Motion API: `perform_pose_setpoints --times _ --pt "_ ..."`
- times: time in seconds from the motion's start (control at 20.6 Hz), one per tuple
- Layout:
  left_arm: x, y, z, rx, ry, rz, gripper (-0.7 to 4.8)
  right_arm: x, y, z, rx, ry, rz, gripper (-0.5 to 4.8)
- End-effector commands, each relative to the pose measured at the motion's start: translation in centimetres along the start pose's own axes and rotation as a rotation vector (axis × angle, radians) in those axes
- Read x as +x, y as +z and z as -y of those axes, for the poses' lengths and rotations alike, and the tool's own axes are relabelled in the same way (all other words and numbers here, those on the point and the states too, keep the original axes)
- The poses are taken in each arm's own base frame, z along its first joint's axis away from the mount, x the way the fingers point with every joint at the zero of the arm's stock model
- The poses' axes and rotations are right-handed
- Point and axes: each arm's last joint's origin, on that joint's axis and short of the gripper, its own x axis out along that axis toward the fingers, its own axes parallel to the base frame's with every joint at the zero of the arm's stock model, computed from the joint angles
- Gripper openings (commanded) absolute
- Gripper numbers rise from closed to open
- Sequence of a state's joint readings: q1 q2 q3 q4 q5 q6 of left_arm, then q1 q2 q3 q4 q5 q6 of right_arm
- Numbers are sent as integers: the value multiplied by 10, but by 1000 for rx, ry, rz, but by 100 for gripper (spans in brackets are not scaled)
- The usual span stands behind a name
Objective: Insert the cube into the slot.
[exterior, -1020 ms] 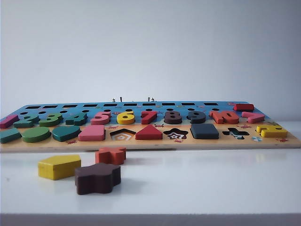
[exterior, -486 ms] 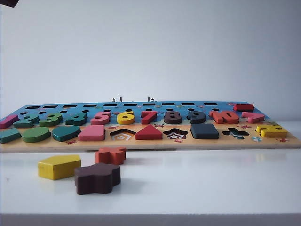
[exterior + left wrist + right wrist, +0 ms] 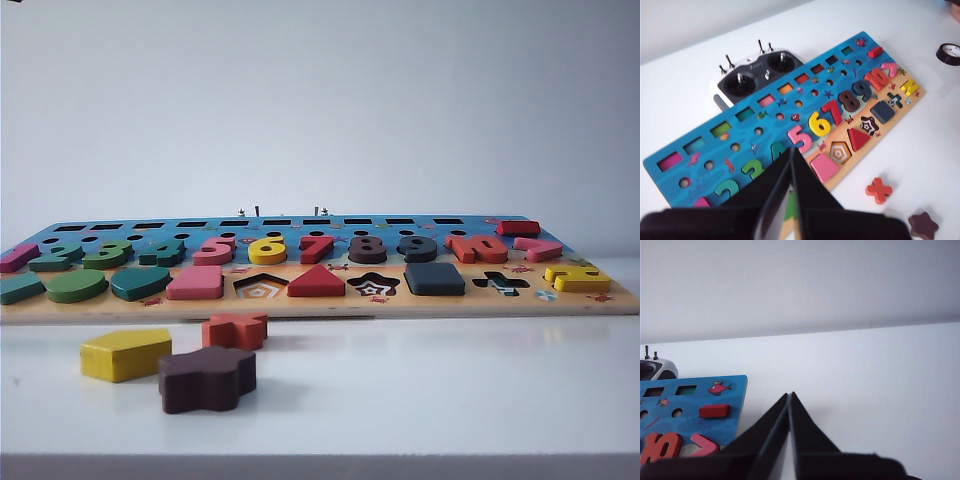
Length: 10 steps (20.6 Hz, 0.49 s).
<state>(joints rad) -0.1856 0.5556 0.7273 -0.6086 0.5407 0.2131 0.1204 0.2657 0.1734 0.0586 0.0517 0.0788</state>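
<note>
Blocks loose on the white table (image 3: 420, 390) nearest the exterior camera — yellow pentagon block (image 3: 125, 354) at left, dark brown flower-shaped block (image 3: 207, 378) just right of it and nearer, orange cross block (image 3: 236, 329) behind those two, close to the near edge of the puzzle board (image 3: 320, 306). Next, front row of the board: cube (image 3: 434, 278), dark navy, seated flat in the slot, right of centre, between the star-patterned recess (image 3: 374, 285) on its left and the cross-shaped recess (image 3: 501, 284) on its right; checkerboard floor not visible. Behind that, a row of coloured numerals, then rectangular cut-outs along the far edge. Beyond the board, grey radio controller (image 3: 756, 73) on the table. Neither arm seen in the exterior view. Left gripper (image 3: 791, 152) raised over the near left part of the board, fingers pressed together, empty. Right gripper (image 3: 789, 396) near the board's far right corner, over bare table, fingers closed tip to tip, holding nothing.
</note>
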Motion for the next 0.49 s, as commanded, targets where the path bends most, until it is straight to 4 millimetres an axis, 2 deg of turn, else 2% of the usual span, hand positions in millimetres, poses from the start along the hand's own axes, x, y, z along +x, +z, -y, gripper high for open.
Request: perform_pose_setpoints --times 0.05,0.49 --pt "-5 -4 0 50 76 79 17 -1 -3 1 28 -6 22 -4" --pt "-19 -49 9 87 265 179 17 -2 -21 2 36 -4 38 -5"
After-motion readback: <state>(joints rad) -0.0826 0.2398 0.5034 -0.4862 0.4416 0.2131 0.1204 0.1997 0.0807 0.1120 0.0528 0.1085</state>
